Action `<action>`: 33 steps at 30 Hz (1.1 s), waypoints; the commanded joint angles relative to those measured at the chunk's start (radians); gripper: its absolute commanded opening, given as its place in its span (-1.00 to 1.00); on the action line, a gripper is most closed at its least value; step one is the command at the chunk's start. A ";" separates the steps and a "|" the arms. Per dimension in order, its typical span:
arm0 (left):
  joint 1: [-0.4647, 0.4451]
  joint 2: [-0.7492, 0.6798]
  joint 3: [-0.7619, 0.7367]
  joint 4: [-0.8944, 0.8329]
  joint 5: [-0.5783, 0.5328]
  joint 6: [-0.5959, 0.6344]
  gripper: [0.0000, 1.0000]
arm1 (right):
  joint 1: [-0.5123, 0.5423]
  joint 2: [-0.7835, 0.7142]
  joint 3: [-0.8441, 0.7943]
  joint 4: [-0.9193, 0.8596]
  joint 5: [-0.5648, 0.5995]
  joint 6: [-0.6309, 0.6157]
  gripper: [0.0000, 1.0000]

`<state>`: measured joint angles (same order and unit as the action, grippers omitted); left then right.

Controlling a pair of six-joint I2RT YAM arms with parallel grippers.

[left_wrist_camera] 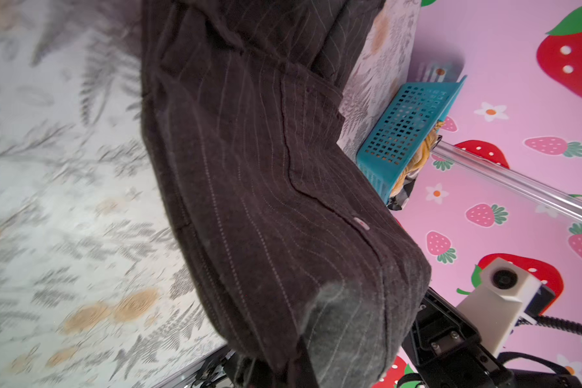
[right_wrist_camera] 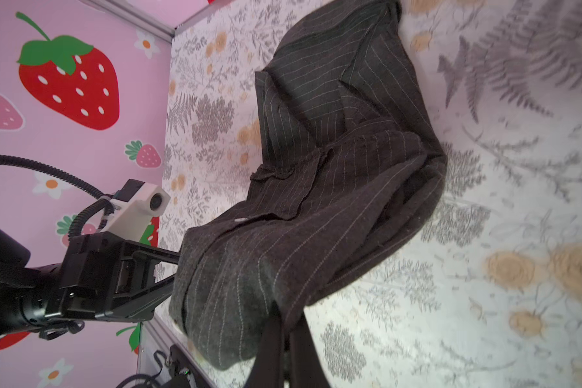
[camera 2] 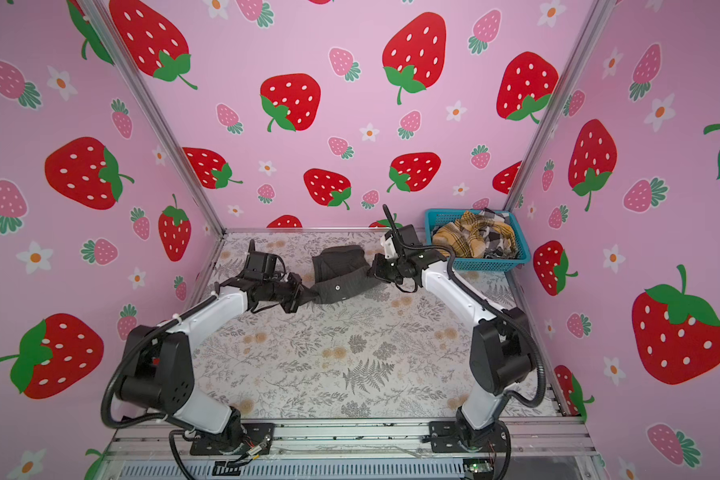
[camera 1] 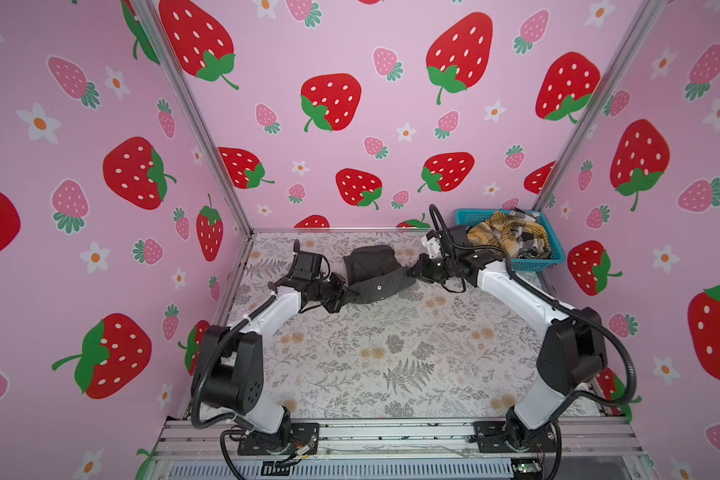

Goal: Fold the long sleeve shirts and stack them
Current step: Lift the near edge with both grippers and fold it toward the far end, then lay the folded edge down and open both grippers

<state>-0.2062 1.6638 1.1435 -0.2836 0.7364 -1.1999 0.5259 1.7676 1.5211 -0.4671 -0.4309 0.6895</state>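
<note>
Left fingers [right_wrist_camera: 142,302] and right fingers [camera 1: 417,270] each clamp the one charcoal pinstriped shirt [camera 1: 375,270]; one teal basket [camera 1: 533,264] holds two: mustard plaid shirt [camera 1: 495,235], black-white check shirt [camera 1: 524,216]

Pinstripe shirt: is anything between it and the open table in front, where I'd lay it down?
Nothing visible does. The left gripper and right gripper are both shut on the pinstripe shirt, and the table in front shows only its floral print. The teal basket of other shirts sits aside, back right.
</note>
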 commanded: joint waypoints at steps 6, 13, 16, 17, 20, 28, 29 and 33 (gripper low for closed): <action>0.035 0.324 0.469 -0.044 0.066 0.047 -1.00 | -0.063 0.326 0.466 -0.143 -0.083 -0.101 -1.00; -0.038 0.199 0.209 0.020 0.051 0.067 -1.00 | -0.060 0.123 0.133 0.002 -0.066 -0.090 -1.00; -0.057 0.062 -0.008 0.051 0.024 0.075 -1.00 | -0.047 -0.040 -0.122 0.081 -0.049 -0.068 -1.00; -0.062 0.027 -0.070 0.057 0.016 0.078 -1.00 | -0.038 -0.090 -0.196 0.099 -0.046 -0.061 -1.00; -0.087 -0.107 -0.244 0.025 0.008 0.100 -1.00 | 0.007 -0.277 -0.443 0.131 -0.005 -0.025 -1.00; -0.352 -0.637 -0.639 -0.078 -0.099 -0.079 -1.00 | 0.220 -0.847 -0.880 0.069 0.154 0.251 -1.00; -0.370 -0.697 -0.662 -0.071 -0.110 -0.121 -1.00 | 0.227 -0.904 -0.884 0.056 0.165 0.269 -1.00; -0.360 -0.874 -0.633 -0.099 -0.169 -0.193 -1.00 | 0.230 -0.882 -0.804 0.033 0.149 0.256 -1.00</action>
<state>-0.5774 0.8410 0.4759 -0.3710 0.6441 -1.2903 0.7570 0.8555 0.6598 -0.4320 -0.3351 0.8948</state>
